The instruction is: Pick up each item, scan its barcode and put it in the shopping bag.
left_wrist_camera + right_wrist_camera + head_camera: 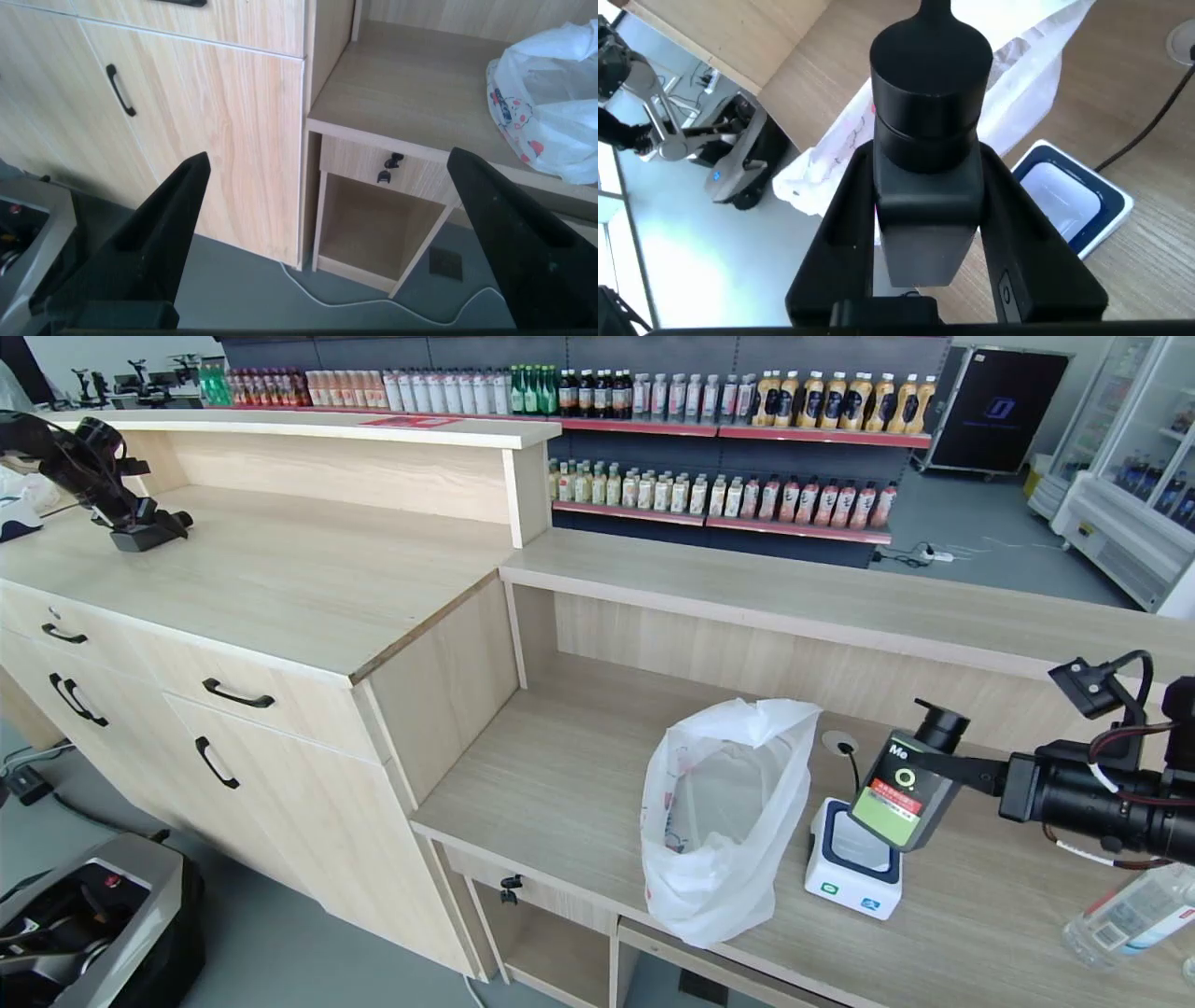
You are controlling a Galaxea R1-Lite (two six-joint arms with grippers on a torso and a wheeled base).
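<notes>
The right hand (pixel 943 767) is closed on a dark bottle (pixel 898 795) with a black cap and a green label, its two fingers pressed to either side of the body just below the cap. In the right wrist view the hand (pixel 926 245) and the bottle (pixel 928 103) cover the middle of the scene. Straight beneath the hand stands the white and blue scanner (pixel 854 873), its glass window (pixel 1064 201) partly covered by one finger. The label faces up, away from it, and the two do not touch.

Just beyond the scanner, on the side away from the arm, the white shopping bag (pixel 724 821) stands on the table (pixel 560 775) with its mouth open upward. Its rim rises level with the hand. A black cable (pixel 1148 117) runs from the scanner to a round hole in the table behind the hand. Back along the arm a clear bottle (pixel 1130 913) lies on the table, cut off at the picture's edge.

The left hand (pixel 327 233) is held high in front of the table with its fingers spread wide and nothing between them. Past it are the cupboard doors (pixel 215 121), a drawer lock with a key (pixel 391 168), and a corner of the bag (pixel 551 93). Shelves of drinks (pixel 709 439) line the wall far behind the table.
</notes>
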